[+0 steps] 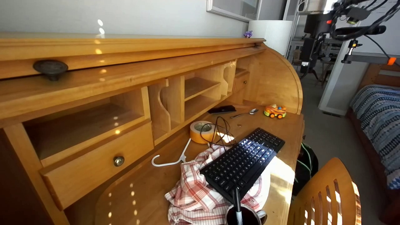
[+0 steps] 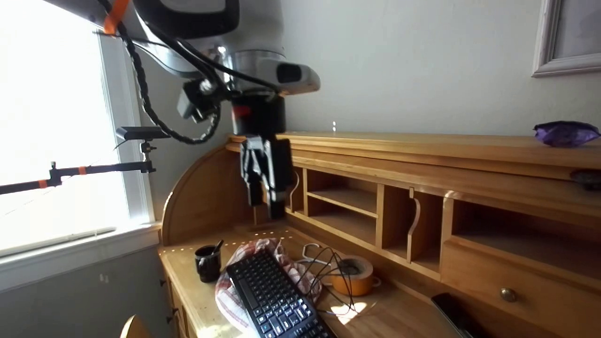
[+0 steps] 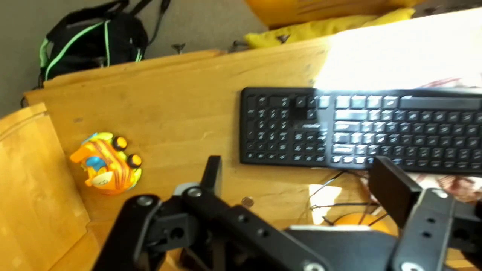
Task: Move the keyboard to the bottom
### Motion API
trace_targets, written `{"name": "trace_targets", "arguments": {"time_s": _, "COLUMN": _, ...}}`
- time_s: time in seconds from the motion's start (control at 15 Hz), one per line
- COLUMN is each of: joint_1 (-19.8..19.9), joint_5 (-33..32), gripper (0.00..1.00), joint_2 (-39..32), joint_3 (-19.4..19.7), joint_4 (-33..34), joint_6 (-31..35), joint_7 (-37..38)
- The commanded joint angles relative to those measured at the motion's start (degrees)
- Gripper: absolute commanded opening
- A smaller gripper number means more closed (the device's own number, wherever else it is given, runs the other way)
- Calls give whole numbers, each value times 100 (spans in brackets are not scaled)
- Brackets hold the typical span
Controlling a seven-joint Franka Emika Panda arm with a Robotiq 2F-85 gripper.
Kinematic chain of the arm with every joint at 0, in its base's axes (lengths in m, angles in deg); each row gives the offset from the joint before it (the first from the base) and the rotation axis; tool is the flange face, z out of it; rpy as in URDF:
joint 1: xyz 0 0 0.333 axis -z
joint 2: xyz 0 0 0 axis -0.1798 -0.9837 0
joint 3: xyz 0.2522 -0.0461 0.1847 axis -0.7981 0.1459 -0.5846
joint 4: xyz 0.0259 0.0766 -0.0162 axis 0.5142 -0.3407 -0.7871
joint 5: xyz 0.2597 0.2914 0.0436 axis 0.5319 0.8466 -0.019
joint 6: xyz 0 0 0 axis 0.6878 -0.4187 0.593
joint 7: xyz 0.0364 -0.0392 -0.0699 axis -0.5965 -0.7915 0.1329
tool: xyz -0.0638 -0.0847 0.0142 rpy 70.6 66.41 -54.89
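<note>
A white plastic hanger point(image 1: 183, 158) lies at the left on the shiny, honey-coloured wooden desk top point(image 1: 150, 187); its hook shows, but the rest goes out of sight by a crumpled red-and-white checked cloth point(image 1: 195, 184). Next sits a round roll of orange tape point(image 1: 197, 135), and a thin black cable point(image 3: 346, 204) in loops too tangled to follow. Then comes a flat black slab point(image 1: 222, 109), too dark to make out well. In an exterior view, the lower part of a dark round mug point(image 1: 251, 214) is cut off; a black-and-grey pen point(image 1: 237, 203) pokes out. The long, flat, black keyboard point(image 1: 243, 162) has one end on the cloth; I can't tell if its number end touches the wood. Farther right are a shiny metal spoon point(image 1: 253, 111) and an orange striped toy car point(image 1: 275, 111). High over the desk top hangs the black metal gripper point(image 2: 266, 202), its two fingers wide apart. A black bag point(image 1: 307, 165) with green cords is partly hidden by a wooden chair point(image 1: 328, 173) with slots.
</note>
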Motion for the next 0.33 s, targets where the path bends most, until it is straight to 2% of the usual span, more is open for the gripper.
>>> {"name": "trace_targets", "arguments": {"time_s": 0.0, "joint_1": 424, "joint_5": 225, "gripper": 100, "joint_2": 215, "joint_3": -567, "joint_4": 36, "joint_6": -449, "joint_7": 27}}
{"name": "trace_targets", "arguments": {"time_s": 0.13, "joint_1": 299, "joint_5": 434, "gripper": 100, "joint_2": 602, "joint_3": -651, "joint_4": 85, "joint_6": -940, "joint_7": 103}}
{"name": "trace_targets", "arguments": {"time_s": 0.27, "joint_1": 286, "joint_5": 481, "gripper": 100, "joint_2": 726, "joint_3": -635, "joint_4": 70, "joint_6": -996, "joint_7": 111}}
